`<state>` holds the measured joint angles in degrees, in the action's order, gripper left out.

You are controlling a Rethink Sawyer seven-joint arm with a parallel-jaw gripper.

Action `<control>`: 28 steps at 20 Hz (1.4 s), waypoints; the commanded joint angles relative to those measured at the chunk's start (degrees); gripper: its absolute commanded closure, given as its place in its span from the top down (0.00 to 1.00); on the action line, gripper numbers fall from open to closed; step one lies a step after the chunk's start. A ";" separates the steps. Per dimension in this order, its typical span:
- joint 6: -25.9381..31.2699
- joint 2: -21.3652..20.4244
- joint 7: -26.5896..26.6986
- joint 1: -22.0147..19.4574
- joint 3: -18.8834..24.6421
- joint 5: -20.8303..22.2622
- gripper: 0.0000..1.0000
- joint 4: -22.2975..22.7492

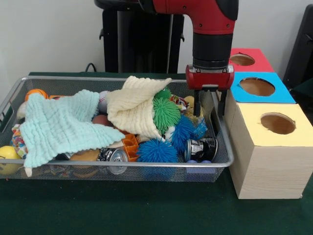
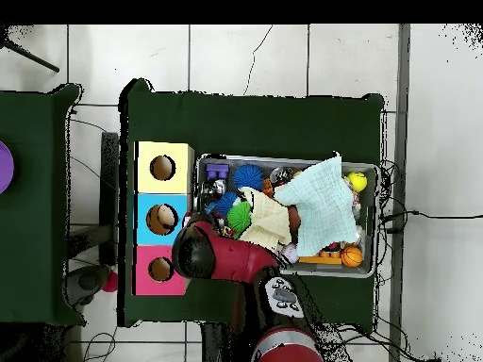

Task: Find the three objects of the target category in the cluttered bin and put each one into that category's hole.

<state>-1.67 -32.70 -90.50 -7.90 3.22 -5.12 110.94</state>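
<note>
The silver wire-mesh bin (image 1: 222, 147) sits on the dark green tablecloth (image 1: 146, 210) and is heaped with mixed clutter. A cream waffle-textured cloth (image 1: 134, 105) is draped over the middle of the pile, and a pale mint waffle-textured cloth (image 1: 61, 125) spreads over the end away from the boxes. Beside the cream cloth lies a green spiky rubber ball (image 1: 166, 113), with two blue spiky rubber balls (image 1: 156, 151) below it towards the bin's front edge. Two small metal cans (image 1: 201, 148) lie on their sides along that front edge. A yellow ball (image 1: 9, 159) rests in the bin's corner farthest from the boxes, and an orange ball (image 1: 36, 93) sits at the back rim.

The red and black gripper (image 1: 208, 104) hangs over the bin's rim at the end next to the boxes; its two dark fingers stand apart with nothing between them.

Just beside that end stand three wooden boxes in a row, each with a round hole on top: yellow-topped (image 1: 276, 125), blue-topped (image 1: 259, 88) and red-topped (image 1: 244, 59).
</note>
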 commanded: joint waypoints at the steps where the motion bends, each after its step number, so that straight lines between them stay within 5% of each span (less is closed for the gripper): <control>1: -2.31 5.26 -5.93 -1.72 -3.07 3.13 1.00 -4.81; 16: -0.93 6.67 -4.40 -4.57 -3.18 9.10 1.00 -7.36; 24: -0.03 7.49 -3.80 -2.78 -5.65 11.88 1.00 -9.14; 28: -2.35 9.30 -7.09 -2.85 -5.49 10.72 1.00 -8.81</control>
<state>-2.10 -28.09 -90.49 -9.53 -1.49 3.95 106.62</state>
